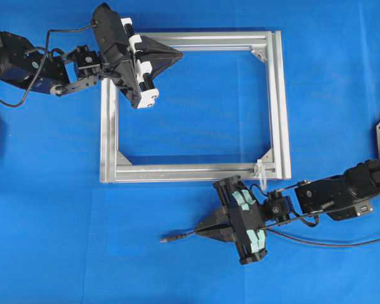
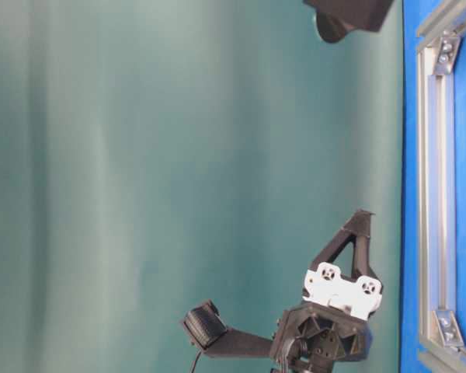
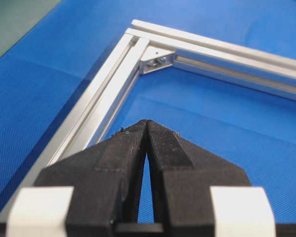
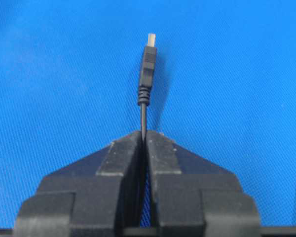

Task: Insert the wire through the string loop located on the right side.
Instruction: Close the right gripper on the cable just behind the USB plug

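Below the silver frame (image 1: 193, 107), on the blue surface (image 1: 63, 240), the right tool (image 1: 202, 232) has its fingers pressed together on the wire (image 1: 329, 242), pinching it a little way behind the plug. From the overhead view the plug tip (image 1: 167, 239) sticks out past the fingertips toward the left, just clear of them, while the rest of the wire trails off under the arm and runs to the right edge of the picture. The right wrist view shows it closer: the thin black cable rises out of the seam between the two dark fingers (image 4: 165, 158), and the plug (image 4: 147, 69) with its pale metal end stands beyond them over bare blue.

The string loop (image 1: 261, 170) hangs at the frame's lower right corner, a small whitish tangle just above and to the right of the right tool, near it but apart from the wire.

The right arm reaches in from the right edge, its wrist angled so the tool points left and slightly down the picture. The left arm comes in from the upper left, and the left tool (image 1: 176, 56) sits over the frame's top left corner, fingers (image 3: 163, 143) closed on each other with nothing between them.

From table level only the left tool (image 2: 363, 215) and part of the frame show; the loop's exact shape is too small to make out.
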You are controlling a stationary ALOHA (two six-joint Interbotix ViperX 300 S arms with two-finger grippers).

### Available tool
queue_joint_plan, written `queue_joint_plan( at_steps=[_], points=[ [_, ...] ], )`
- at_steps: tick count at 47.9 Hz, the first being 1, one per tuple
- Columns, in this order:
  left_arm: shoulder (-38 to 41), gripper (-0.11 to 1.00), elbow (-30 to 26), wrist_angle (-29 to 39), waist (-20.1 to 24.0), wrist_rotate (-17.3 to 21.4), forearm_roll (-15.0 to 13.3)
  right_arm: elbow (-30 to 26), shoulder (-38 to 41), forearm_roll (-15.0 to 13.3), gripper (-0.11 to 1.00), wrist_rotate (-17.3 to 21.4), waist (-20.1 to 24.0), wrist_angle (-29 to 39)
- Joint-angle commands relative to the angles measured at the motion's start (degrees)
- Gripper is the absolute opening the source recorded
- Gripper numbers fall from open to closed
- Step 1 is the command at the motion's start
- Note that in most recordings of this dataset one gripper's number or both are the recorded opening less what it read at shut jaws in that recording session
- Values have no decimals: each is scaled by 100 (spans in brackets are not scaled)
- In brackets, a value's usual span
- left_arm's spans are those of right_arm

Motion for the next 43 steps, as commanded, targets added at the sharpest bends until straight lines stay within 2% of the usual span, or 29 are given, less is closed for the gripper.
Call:
queue_joint_plan(
  at_steps=[1, 13, 25, 32, 43],
  points=[
    [-167, 0, -62, -35, 18, -9, 9, -79, -105, -9, -3, 0, 18, -35],
    [-167, 0, -62, -26, 18, -9, 9, -44, -439, -9, -3, 0, 62, 114],
    [-167, 0, -62, -26, 18, -9, 9, -26, -1248, -18, -3, -79, 62, 1028],
    [-167, 0, -62, -26, 18, -9, 9, -9, -1538, -18, -3, -123, 62, 1327],
    [-167, 0, -62, -26, 9, -9, 9, 0, -1556, -18, -3, -132, 62, 1345]
  ],
)
